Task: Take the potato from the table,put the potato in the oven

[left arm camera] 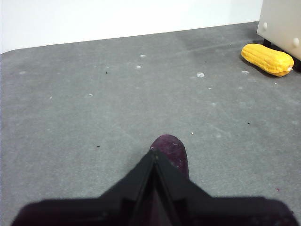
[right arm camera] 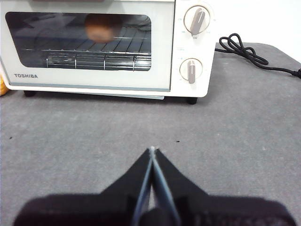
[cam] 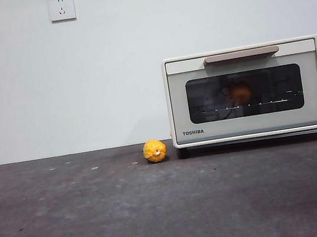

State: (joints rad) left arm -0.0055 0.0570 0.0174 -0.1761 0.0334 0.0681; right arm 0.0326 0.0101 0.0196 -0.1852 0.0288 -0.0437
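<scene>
Left gripper (left arm camera: 154, 157): jaws pressed together, empty, above the table (cam: 102, 222) with a dark purple object (left arm camera: 171, 151) just beyond the tips. Yellow corn cob (cam: 155, 150) lies beside the oven (cam: 250, 90). Oven door closed; potato (cam: 240, 91) sits inside on the wire rack (right arm camera: 94, 55). Right gripper (right arm camera: 152, 153): jaws together, empty, facing the oven.

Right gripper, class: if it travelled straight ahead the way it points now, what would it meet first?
Probably the oven: the right gripper, jaws shut, aims across bare table at its closed glass door, potato inside. Depth is unclear.
</scene>
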